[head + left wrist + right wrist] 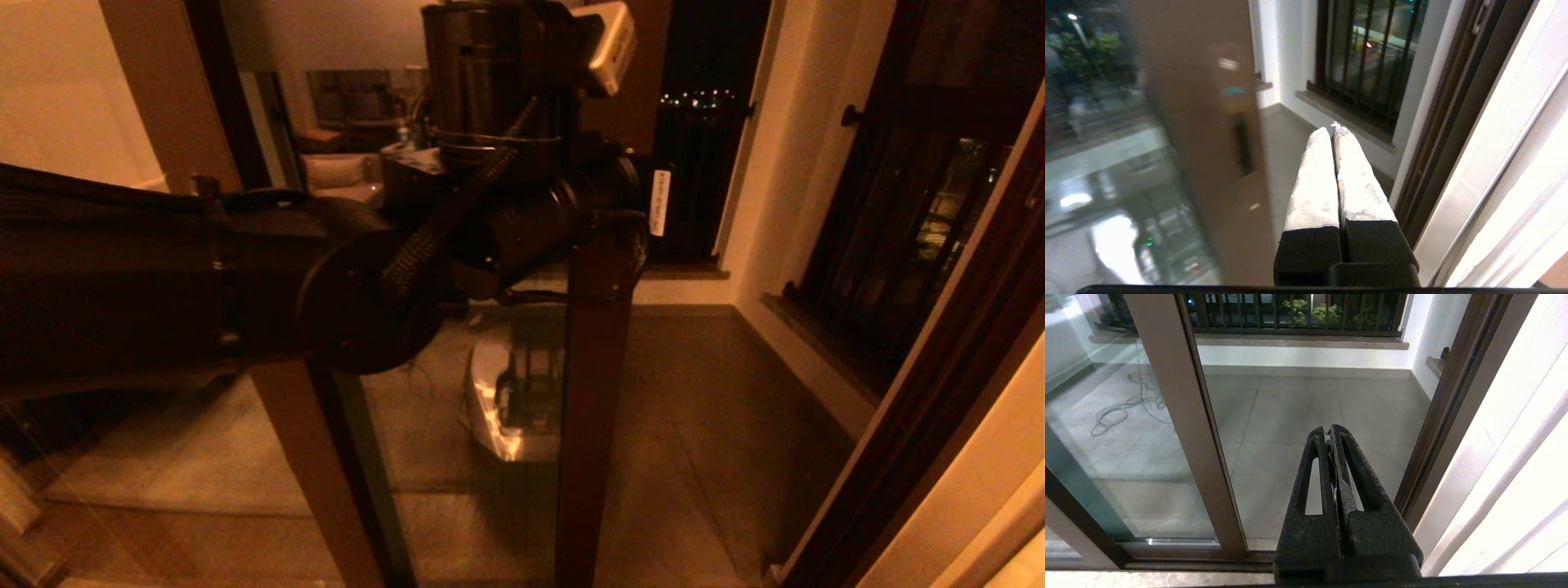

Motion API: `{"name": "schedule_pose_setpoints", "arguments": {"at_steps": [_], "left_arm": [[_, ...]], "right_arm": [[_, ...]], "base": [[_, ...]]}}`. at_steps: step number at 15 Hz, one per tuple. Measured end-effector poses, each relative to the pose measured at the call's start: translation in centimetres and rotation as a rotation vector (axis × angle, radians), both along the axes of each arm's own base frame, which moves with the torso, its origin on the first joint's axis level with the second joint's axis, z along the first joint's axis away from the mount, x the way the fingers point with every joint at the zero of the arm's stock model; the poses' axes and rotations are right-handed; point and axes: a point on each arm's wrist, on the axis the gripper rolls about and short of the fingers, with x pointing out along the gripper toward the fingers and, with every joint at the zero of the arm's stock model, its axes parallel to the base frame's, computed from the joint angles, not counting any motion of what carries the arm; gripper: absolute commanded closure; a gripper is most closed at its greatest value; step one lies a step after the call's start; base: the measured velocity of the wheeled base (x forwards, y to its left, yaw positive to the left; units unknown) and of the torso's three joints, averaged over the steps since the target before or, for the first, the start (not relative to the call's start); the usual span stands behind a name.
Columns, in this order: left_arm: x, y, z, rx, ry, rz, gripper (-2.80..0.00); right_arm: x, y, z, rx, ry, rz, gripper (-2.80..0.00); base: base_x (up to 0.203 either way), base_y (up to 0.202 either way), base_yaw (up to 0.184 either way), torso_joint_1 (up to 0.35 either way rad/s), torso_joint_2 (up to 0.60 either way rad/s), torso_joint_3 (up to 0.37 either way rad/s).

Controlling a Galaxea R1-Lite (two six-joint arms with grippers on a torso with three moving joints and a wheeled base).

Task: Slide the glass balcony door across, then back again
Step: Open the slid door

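here the closed left end effector [1332,130] hovers beside the glass balcony door [1208,134]

The glass balcony door [1184,416] stands upright, brown-framed, partly open, with a dark handle slot [1242,143].

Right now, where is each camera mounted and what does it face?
Head: atop the robot, looking down at the door; the left arm crosses in front.
Left wrist: behind the shut left gripper, facing the door's handle slot and barred window.
Right wrist: behind the shut right gripper, facing the balcony floor.
All three show the door stile.
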Motion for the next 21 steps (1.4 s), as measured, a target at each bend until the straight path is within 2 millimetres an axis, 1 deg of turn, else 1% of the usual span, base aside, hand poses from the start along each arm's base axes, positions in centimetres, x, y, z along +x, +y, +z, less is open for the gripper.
{"name": "schedule_pose_setpoints", "arguments": {"at_steps": [3,5,9,11,13,16,18,21], "left_arm": [[1.1,-2.8,-1.9,0.013,0.013,-0.019,0.00],[1.7,-4.3,-2.9,0.016,0.018,-0.012,0.00],[3.0,-7.1,-5.7,0.030,0.020,0.067,0.00],[3.7,-8.0,-7.2,0.032,-0.002,0.125,0.00],[4.4,-8.4,-8.3,0.029,-0.029,0.176,0.00],[5.5,-8.3,-9.6,0.047,-0.016,0.235,0.00],[6.4,-7.8,-10.1,0.055,-0.010,0.265,0.00],[7.6,-6.9,-10.4,0.060,-0.006,0.294,0.00]], "right_arm": [[0.0,0.0,0.0,0.000,0.000,0.000,0.00],[0.0,0.0,0.0,0.000,0.000,0.000,0.00],[0.0,0.0,0.0,0.000,0.000,0.000,0.00],[0.0,0.0,0.0,0.001,0.000,0.000,0.00],[0.0,0.0,0.0,0.000,0.000,0.000,0.00],[0.0,0.0,0.0,0.001,0.000,0.000,0.00],[0.0,0.0,0.0,0.000,0.000,-0.001,0.00],[0.0,0.0,0.0,0.000,0.000,0.000,0.00]], "base": [[0.000,0.000,0.000,0.000,0.00,0.000],[0.000,0.000,0.000,0.000,0.00,0.000],[0.000,0.000,0.000,0.000,0.00,0.000],[0.000,0.000,0.000,0.000,0.00,0.000],[0.000,0.000,0.000,0.000,0.00,0.000],[0.000,0.000,0.000,0.000,0.00,0.000],[0.000,0.000,0.000,0.000,0.00,0.000],[0.000,0.000,0.000,0.000,0.00,0.000]]}}
